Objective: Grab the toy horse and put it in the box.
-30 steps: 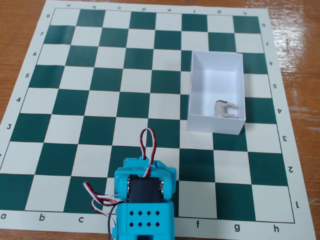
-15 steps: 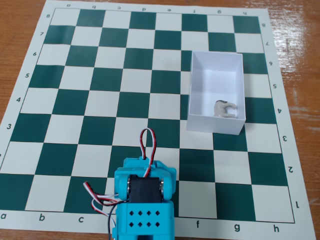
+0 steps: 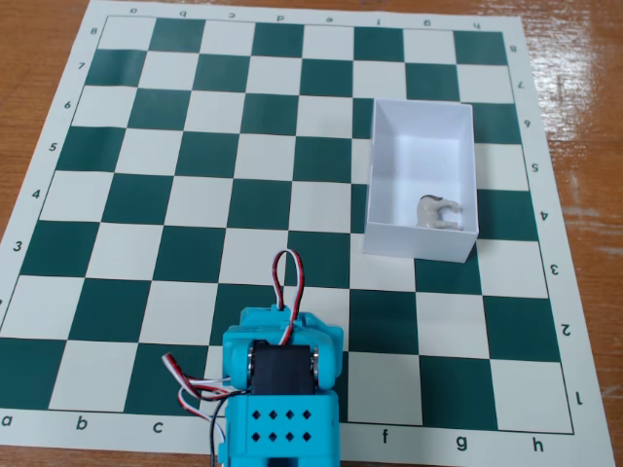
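Observation:
The toy horse (image 3: 437,210), tiny and grey-beige with a darker head, lies inside the white open-top box (image 3: 393,173), near the box's lower right corner. The box sits on the right part of the chessboard. The cyan arm (image 3: 282,389) is folded at the bottom edge of the board, well apart from the box, to its lower left. Its fingers are tucked among the cyan parts and do not show apart, so I cannot tell how the jaws stand. Nothing shows in its hold.
A green and white chessboard mat (image 3: 195,195) covers a wooden table (image 3: 39,39). Red, white and black wires (image 3: 285,277) loop up from the arm's top.

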